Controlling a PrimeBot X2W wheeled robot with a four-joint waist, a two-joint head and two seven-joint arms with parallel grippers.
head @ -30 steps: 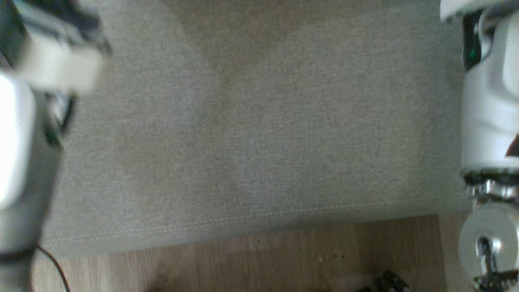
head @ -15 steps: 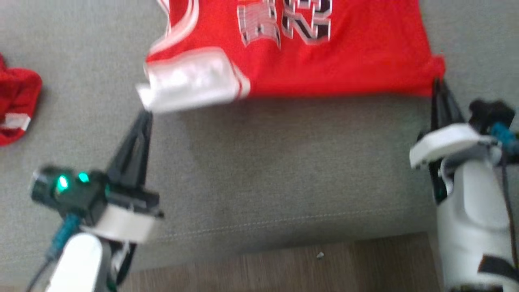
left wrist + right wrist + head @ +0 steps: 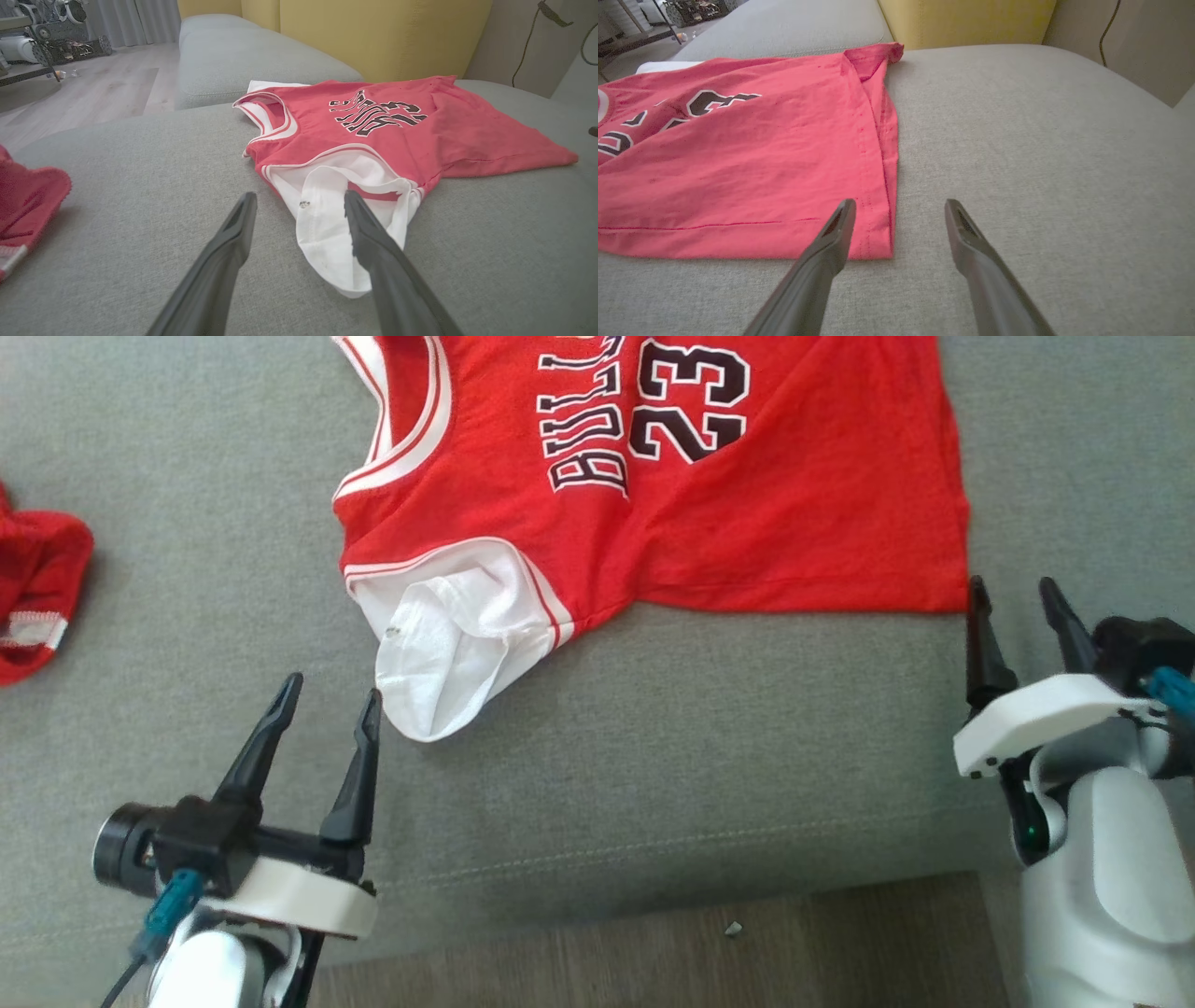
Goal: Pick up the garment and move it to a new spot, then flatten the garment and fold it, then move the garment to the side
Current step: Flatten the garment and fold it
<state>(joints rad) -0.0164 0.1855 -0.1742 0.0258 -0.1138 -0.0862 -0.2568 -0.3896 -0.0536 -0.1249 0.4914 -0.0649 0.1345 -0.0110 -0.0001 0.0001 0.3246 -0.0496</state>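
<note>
Head view, left gripper (image 3: 333, 687): fingers spread wide, nothing between them, hanging over the grey sofa seat (image 3: 653, 756).
Head view, right gripper (image 3: 1012, 581): spread just as wide and empty.
Head view, jersey (image 3: 794, 513): red, lying spread on the seat beyond both grippers, print side up. Its white turned-out flap (image 3: 448, 644) ends just beside the left gripper's inner fingertip, and its near hem corner sits just beside the right gripper's inner fingertip. I can't tell whether either one touches.
Head view, count: one jersey, one other red cloth (image 3: 37, 579) bunched well off to the left, two grippers.
Left wrist view, fingers (image 3: 233, 233): apart. One crosses the white flap in the picture and the other stands over bare seat. Contact can't be told.
Left wrist view, surroundings: the red cloth is at the left edge, and a yellow backrest (image 3: 373, 32) stands behind the jersey.
Right wrist view, fingers: apart. One tip is at the jersey's hem corner, the other over bare cushion, and no cloth is pinched.
</note>
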